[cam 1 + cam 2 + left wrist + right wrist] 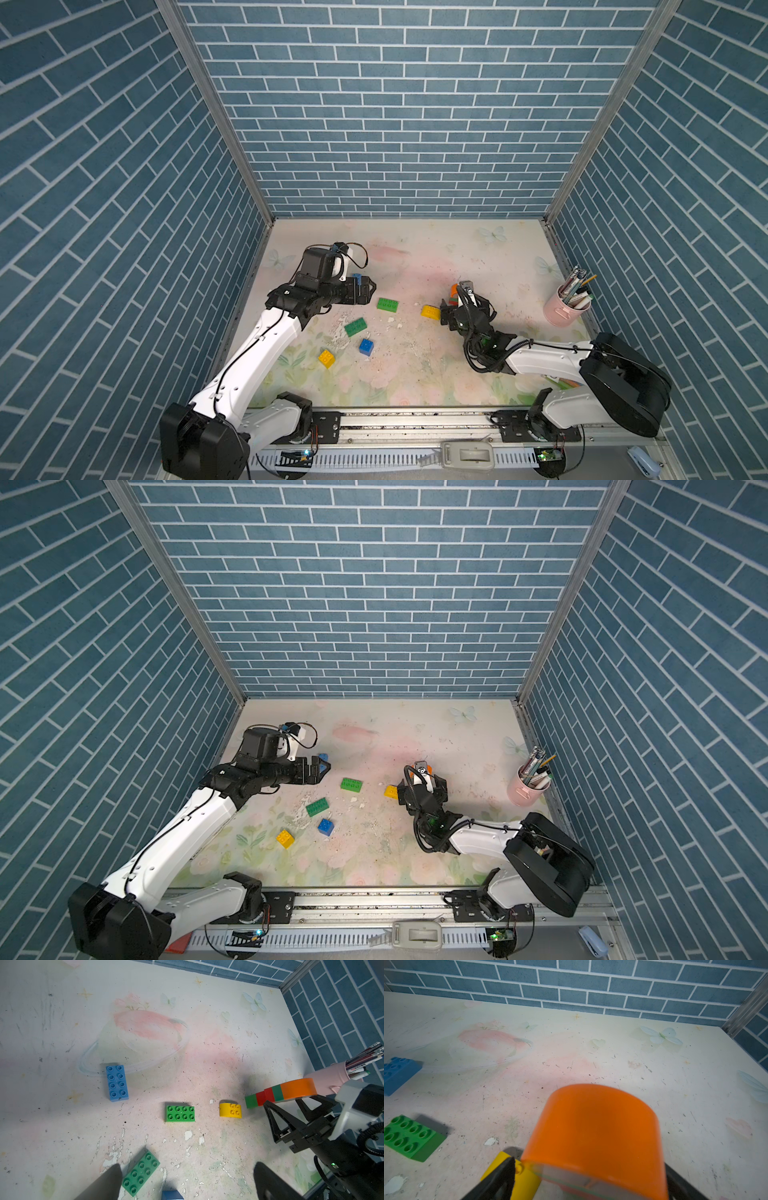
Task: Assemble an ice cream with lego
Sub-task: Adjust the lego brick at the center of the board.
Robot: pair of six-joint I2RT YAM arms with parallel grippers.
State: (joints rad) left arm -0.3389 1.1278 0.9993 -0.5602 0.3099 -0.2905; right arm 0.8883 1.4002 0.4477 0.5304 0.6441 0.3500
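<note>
Orange plastic caps the part-built ice cream: a lego stack (278, 1094) of green, red and green bricks under an orange round-topped piece (591, 1130), on the right side of the bench (415, 257). It stands on end, long axis vertical, dome up and green foot down (whether the foot rests fully on the bench I cannot tell). The right gripper (588, 1163) brackets it with its fingers spread wide to either side, released rather than pinching. I judge this a stance for steadying the stack while more is added. A yellow round-topped piece (230, 1110) lies just beside its foot, likely next in line. The loose bricks lie studs-up between the arms, where either can reach: a light green oblong (180, 1113), a darker green oblong (141, 1172), a blue oblong (116, 1083), a small blue square and a yellow square. The left gripper (188, 1165) hovers over the darker green one, fingers wide apart and empty.
</note>
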